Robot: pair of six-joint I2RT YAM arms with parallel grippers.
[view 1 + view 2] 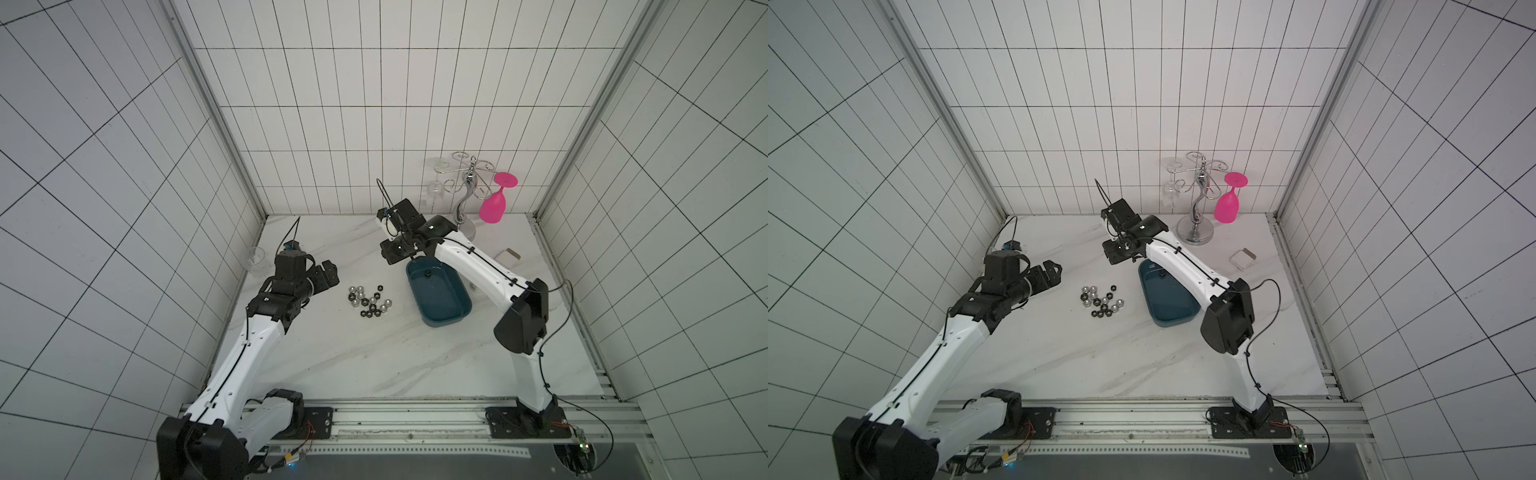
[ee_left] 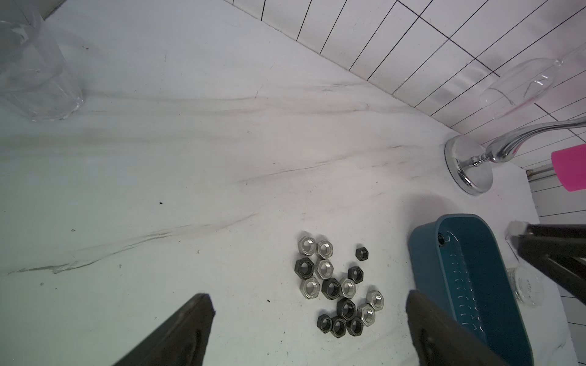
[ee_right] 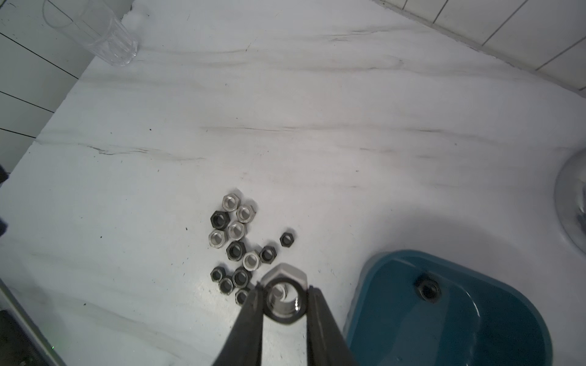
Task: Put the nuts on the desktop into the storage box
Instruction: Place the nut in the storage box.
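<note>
The white tabletop [image 1: 374, 365] holds the blue box [image 1: 440, 303]. The left jaws are spread wide, holding nothing, near the pile of nuts [image 1: 370, 302]. The right jaws pinch one silver nut [image 3: 284, 299] between their tips, up high by the box's far end. One black nut [image 3: 428, 290] lies in the box. Let go too soon, and the silver nut may miss the box or bounce out.
</note>
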